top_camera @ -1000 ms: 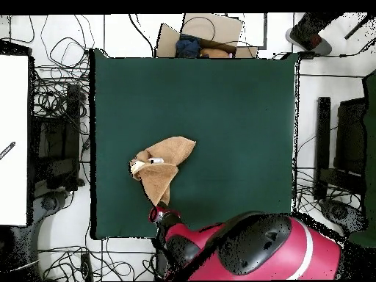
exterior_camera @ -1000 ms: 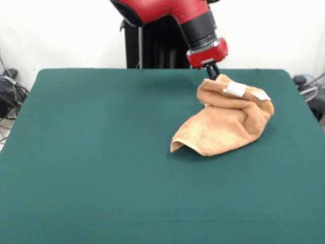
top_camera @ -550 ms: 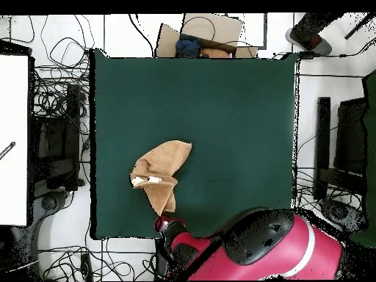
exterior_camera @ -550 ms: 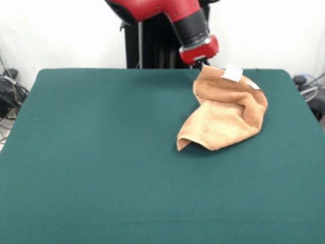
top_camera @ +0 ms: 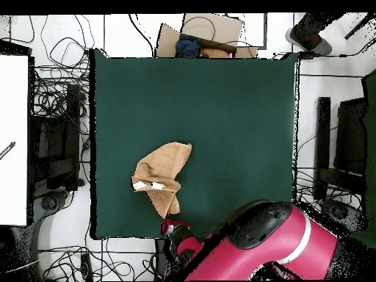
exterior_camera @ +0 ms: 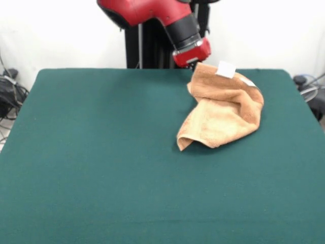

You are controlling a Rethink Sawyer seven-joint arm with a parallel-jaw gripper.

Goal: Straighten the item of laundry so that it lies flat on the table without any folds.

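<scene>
The item of laundry (exterior_camera: 223,114), an orange-tan towel, lies crumpled and folded over itself on the right far part of the green table (exterior_camera: 101,152). Its upper corner, near the white tag (exterior_camera: 225,69), is lifted against my gripper (exterior_camera: 194,64), which is shut on it just below the red wrist; the cloth hides the tips. In the overhead view the towel (top_camera: 163,167) runs as a narrowing fold down to the gripper (top_camera: 170,221) at the table's (top_camera: 235,110) lower edge, with the tag (top_camera: 147,186) on its left side.
Tangled cables (top_camera: 62,110) lie on the floor round the table. A cardboard box (top_camera: 209,33) stands beyond the top edge and a white surface (top_camera: 13,139) at the left. The red arm (top_camera: 257,242) covers the lower right corner.
The gripper has moved left in the front view and back toward the table's far edge, drawing the held corner with it. The towel has shifted after it and its raised fold stands a little higher.
</scene>
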